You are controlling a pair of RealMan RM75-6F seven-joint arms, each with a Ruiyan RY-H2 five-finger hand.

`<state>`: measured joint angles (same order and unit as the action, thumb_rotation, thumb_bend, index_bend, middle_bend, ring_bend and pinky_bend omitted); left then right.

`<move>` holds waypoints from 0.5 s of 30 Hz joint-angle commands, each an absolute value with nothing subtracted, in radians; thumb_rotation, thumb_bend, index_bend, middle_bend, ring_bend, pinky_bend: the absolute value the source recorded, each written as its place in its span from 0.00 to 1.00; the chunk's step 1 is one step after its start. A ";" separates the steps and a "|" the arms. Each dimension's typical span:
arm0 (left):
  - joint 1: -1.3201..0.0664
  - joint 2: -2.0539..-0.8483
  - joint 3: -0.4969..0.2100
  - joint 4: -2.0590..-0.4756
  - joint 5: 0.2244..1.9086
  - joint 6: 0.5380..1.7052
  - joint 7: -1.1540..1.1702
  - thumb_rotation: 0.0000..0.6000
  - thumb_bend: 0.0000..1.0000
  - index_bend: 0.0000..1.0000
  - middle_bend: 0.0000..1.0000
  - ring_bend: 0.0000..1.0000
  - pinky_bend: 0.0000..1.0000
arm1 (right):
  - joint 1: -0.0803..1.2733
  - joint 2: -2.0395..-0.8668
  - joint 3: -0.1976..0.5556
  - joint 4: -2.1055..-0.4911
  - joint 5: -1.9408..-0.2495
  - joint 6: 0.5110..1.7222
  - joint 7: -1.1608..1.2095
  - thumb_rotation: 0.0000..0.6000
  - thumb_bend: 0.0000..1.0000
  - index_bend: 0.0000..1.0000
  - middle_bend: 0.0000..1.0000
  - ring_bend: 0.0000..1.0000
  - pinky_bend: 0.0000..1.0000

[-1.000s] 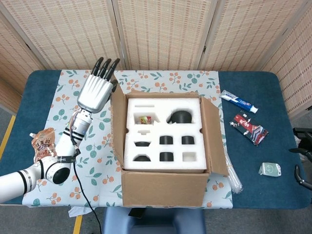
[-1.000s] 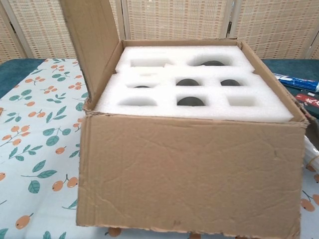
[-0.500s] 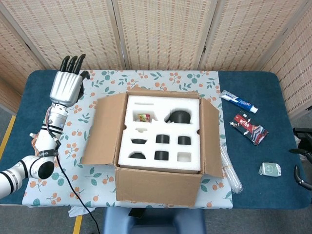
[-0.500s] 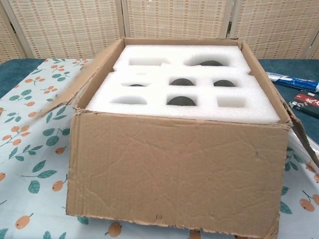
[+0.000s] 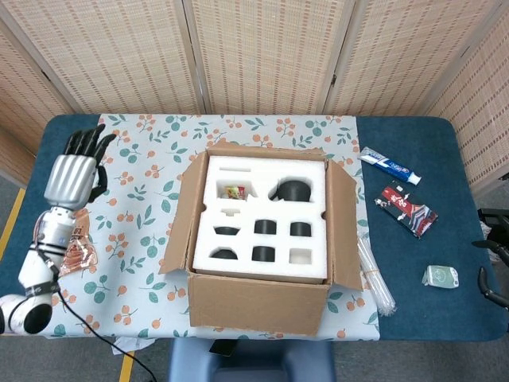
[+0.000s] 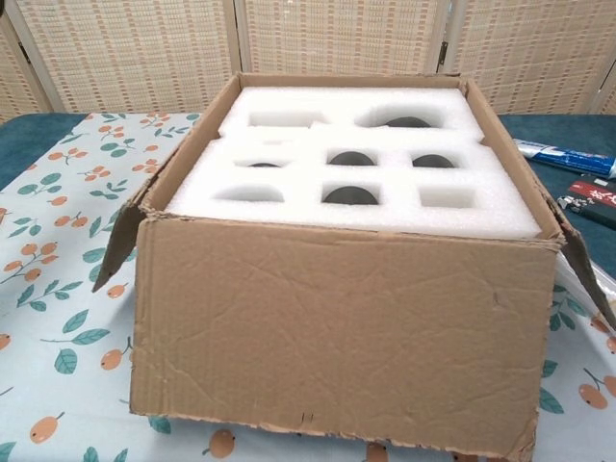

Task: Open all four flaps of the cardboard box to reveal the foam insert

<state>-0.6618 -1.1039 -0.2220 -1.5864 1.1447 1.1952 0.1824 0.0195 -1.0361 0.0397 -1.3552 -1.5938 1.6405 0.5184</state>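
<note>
Cardboard box [image 5: 258, 298] stands mid-worktop, well to the right of the left hand [image 5: 70, 175], whose fingers [image 5: 86, 142] are released, spread and holding nothing. A second ago that hand was against the left flap [image 5: 180, 215]; it has since drawn away to the worktop's edge, and the flap hangs outward. Foam insert [image 6: 356, 168] lies fully bared, so the task looks done. The right hand is partly in sight at the right edge. A floral cloth [image 5: 143, 231] covers the blue worktop [image 5: 429, 263]; woven screens [image 5: 262, 56] stand behind.
</note>
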 commanded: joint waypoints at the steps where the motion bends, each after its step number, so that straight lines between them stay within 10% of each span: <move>1: -0.438 -1.069 -0.081 -1.682 1.310 1.428 0.066 1.00 0.72 0.09 0.03 0.00 0.00 | 0.035 -1.058 0.052 -1.402 -1.567 1.600 0.376 0.67 0.65 0.28 0.00 0.00 0.00; 15: -0.143 -1.175 0.095 -1.556 1.485 1.649 0.035 1.00 0.60 0.00 0.00 0.00 0.00 | 0.043 -1.120 0.052 -1.519 -1.541 1.562 0.055 0.78 0.59 0.12 0.00 0.00 0.00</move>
<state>-0.1532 -1.1652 0.0860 -1.5666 1.4756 1.6520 0.0418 0.0438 -1.1197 0.0544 -1.5140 -1.5412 1.5652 0.0590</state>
